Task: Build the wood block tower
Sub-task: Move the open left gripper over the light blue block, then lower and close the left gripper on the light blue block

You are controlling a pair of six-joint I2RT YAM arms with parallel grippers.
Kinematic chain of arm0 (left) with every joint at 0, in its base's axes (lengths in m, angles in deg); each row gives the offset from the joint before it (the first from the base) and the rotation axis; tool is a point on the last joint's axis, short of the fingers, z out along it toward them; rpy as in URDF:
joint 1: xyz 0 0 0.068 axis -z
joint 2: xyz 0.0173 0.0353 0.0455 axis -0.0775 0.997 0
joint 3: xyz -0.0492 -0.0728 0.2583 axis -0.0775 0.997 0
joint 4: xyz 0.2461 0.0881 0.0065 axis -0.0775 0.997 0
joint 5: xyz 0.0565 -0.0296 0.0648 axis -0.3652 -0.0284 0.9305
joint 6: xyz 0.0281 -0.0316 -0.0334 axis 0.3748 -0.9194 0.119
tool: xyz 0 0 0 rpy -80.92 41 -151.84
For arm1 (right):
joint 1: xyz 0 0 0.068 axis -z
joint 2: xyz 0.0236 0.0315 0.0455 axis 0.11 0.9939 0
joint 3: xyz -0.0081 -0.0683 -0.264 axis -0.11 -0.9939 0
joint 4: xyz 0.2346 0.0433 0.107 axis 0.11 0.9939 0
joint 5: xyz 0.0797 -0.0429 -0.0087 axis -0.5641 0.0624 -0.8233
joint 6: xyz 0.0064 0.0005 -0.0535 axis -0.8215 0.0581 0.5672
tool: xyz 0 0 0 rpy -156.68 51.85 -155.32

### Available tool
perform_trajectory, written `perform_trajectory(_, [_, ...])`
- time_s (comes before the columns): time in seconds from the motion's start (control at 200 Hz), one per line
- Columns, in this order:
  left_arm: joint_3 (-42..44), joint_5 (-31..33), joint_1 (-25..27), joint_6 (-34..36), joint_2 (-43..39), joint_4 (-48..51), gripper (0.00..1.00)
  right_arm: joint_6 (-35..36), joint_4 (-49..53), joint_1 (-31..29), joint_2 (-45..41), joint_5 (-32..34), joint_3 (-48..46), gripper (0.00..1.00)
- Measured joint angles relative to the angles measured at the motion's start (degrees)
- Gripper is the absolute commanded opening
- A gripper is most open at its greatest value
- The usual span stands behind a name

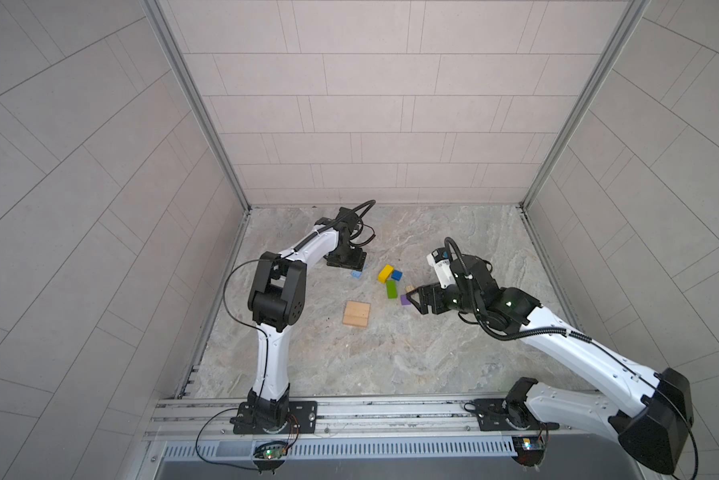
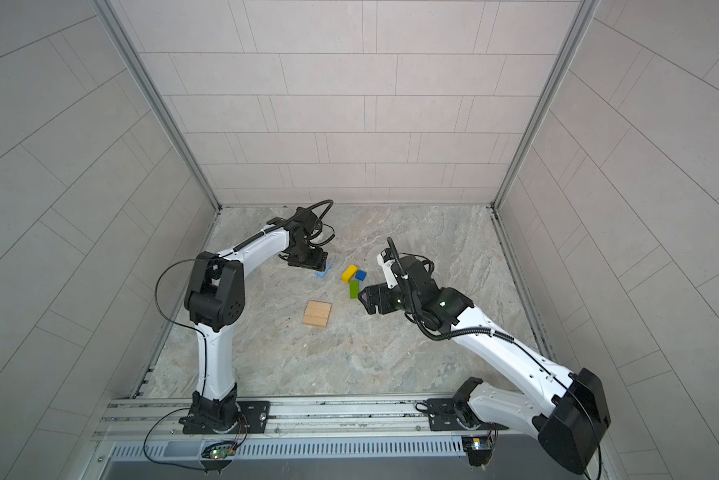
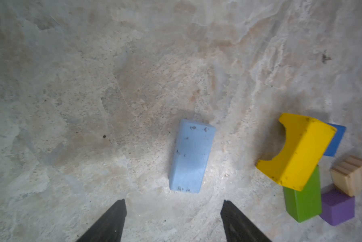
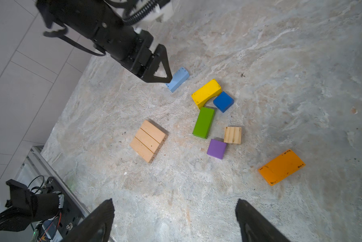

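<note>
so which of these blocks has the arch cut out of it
The yellow block: a curved notch is cut into one long side. The light-blue bar and the green bar have straight, uncut sides.

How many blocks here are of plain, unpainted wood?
4. Three bars lie side by side, forming a square, apart from the coloured blocks. One small cube sits next to the purple cube. Others may lie hidden or out of view.

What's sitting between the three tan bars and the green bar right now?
Nothing. In the right wrist view the stretch of table from the tan bars to the green bar is bare; both top views show the same.
</note>
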Motion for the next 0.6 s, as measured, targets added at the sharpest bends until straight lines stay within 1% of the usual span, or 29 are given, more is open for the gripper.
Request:
perform_trajectory(0.145, [-0.85,0.61,0.0,0.9,1.81,-1.25,0.67,0.0,-0.13,0.13,-2.03,-0.37,-1.64,0.92])
perform_trajectory(0.335, [-1.07,0.52,0.46,1.09,3.45,-2.51,0.65,-0.02,0.09,0.35,-2.67,-0.31,-3.39,0.92])
perform_trajectory(0.6, [-1.07,1.05,2.56,1.25,4.48,-3.23,0.64,-0.02,0.31,0.81,-2.67,-0.28,-3.39,0.92])
